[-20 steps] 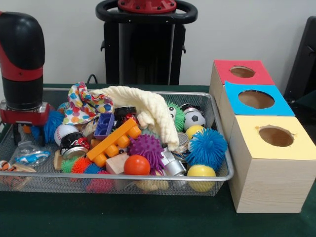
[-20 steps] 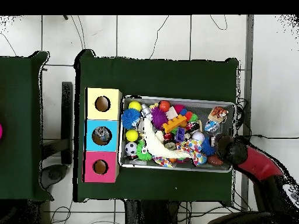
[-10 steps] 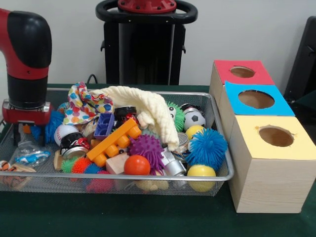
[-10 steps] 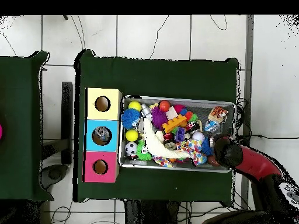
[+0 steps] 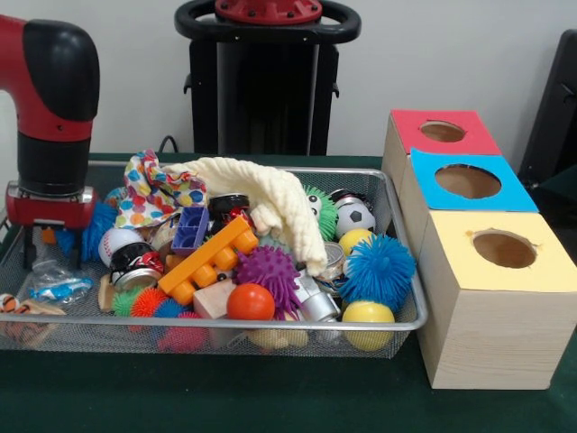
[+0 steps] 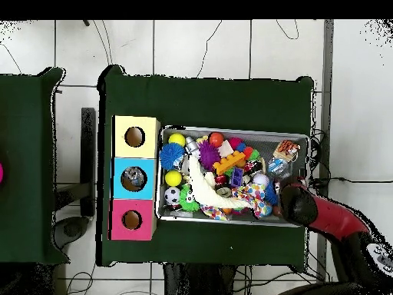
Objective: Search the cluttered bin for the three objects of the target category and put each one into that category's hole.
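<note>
Our gripper (image 5: 50,244) hangs low over the end of the wire mesh bin (image 5: 270,171) farthest from the sorting boxes; it is wide open and carries nothing. We judge the risks thus: the clear plastic packet (image 5: 54,287) beneath it is slippery and could slide away; the cream cloth (image 5: 270,203) and polka-dot cloth (image 5: 158,191) may hide candidates, so we could miss one; the spiky blue ball (image 5: 377,269) and purple spiky ball (image 5: 268,273) sit among loose clutter, so a neighbour could come up too; which category is wanted we cannot tell, so the red (image 5: 442,132), blue (image 5: 467,181) or yellow hole (image 5: 503,249) could be mistaken.
</note>
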`<state>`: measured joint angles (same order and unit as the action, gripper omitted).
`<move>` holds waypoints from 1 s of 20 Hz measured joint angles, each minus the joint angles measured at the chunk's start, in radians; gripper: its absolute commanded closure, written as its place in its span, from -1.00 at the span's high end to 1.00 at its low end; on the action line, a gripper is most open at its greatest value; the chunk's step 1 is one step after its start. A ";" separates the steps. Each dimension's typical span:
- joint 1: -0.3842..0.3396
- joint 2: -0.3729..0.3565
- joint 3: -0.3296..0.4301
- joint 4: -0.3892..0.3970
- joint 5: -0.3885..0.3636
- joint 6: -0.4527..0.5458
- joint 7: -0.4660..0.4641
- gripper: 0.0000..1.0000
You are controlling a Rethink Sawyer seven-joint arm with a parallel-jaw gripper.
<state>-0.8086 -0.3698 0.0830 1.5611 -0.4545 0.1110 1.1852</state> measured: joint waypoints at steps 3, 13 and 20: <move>-0.014 -0.003 0.011 0.016 -0.031 -0.044 0.000 1.00; 0.042 -0.004 0.014 0.010 -0.075 -0.254 0.000 1.00; 0.134 -0.002 -0.007 -0.001 -0.075 -0.326 0.000 1.00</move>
<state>-0.6745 -0.3713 0.0759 1.5601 -0.5298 -0.2146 1.1852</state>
